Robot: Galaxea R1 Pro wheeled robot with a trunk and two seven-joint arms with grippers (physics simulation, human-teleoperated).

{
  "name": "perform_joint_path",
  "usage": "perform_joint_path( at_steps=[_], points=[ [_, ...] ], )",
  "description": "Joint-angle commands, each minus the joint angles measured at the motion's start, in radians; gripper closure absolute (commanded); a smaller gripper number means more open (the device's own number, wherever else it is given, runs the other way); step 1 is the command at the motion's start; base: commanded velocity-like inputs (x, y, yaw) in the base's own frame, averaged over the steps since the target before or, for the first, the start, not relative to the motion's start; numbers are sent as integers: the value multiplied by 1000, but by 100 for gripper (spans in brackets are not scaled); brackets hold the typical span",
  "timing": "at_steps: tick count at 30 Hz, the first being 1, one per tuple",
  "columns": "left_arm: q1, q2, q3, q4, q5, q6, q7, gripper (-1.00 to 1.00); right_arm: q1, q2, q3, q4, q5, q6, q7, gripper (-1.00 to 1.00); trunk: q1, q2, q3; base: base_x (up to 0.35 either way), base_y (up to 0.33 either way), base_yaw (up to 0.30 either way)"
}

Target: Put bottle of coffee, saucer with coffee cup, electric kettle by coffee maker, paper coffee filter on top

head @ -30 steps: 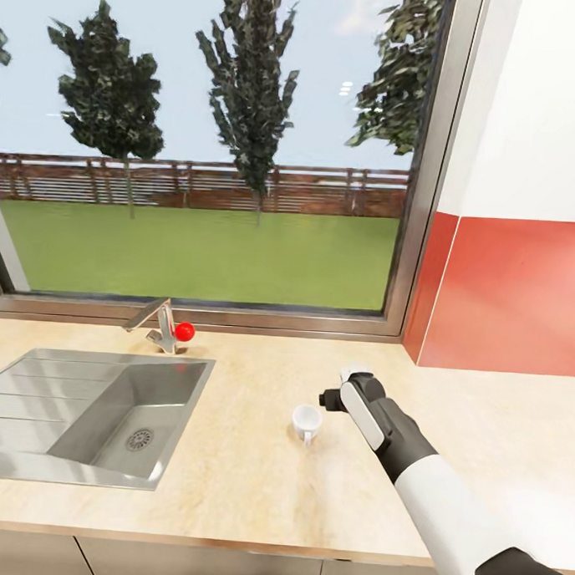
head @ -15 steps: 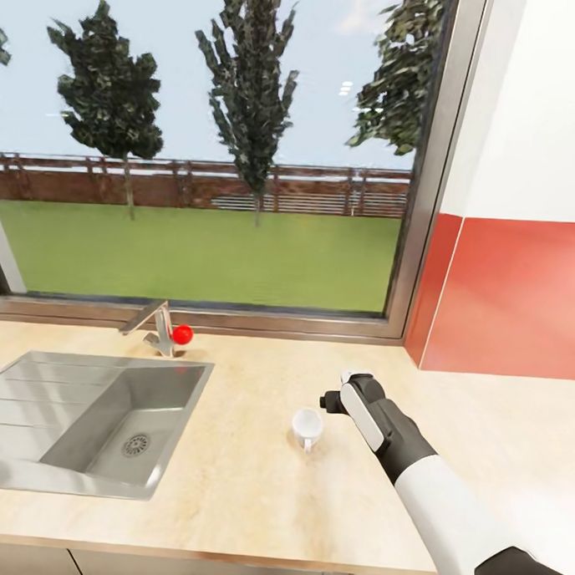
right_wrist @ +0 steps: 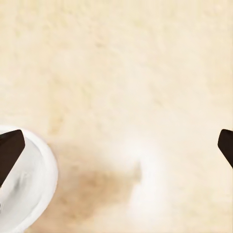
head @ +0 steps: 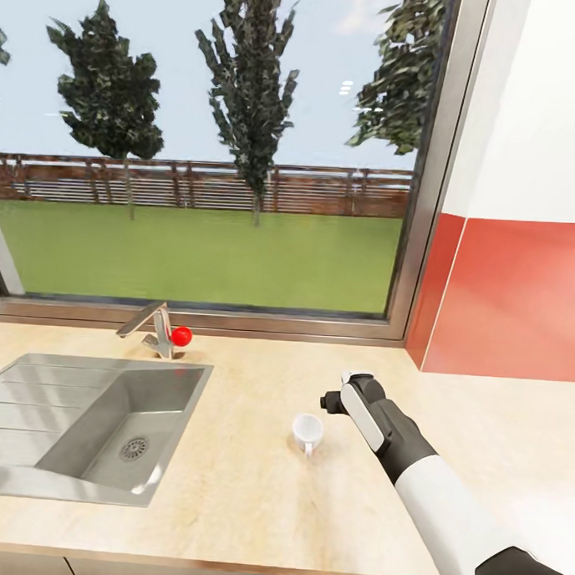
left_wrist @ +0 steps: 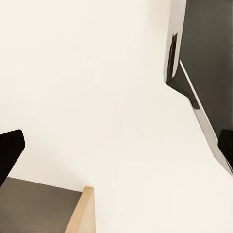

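My right gripper (head: 343, 390) hovers spread open just beside the coffee cup (head: 307, 430) on the kitchen countertop (head: 245, 486); my left gripper (left_wrist: 116, 145), fingertips cropped, looks open.

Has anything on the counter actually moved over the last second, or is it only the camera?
Only the camera drifted slightly: the whole picture slid, sink and tap included. The coffee cup stayed standing on the countertop, and the open right pincer kept hovering beside it, not touching.
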Motion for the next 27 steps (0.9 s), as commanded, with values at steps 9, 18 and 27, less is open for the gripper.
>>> perform_joint_path(
  at_steps=[9, 18, 27],
  points=[
    [0, 0, 6, 0, -10, -4, 3, -100, 0, 3, 3, 51, -15, 0, -9, -100, 0, -1, 0, 0, 94, 0],
    [0, 0, 7, 0, -10, -4, 3, -100, 0, 5, 4, 77, -16, -1, -9, -100, 0, -1, 0, 0, 8, 0],
    [0, 1, 8, 0, -10, -3, 3, -100, 0, 4, 4, 107, -16, -2, -7, -100, 0, -1, 0, 0, 0, 0]
  ],
)
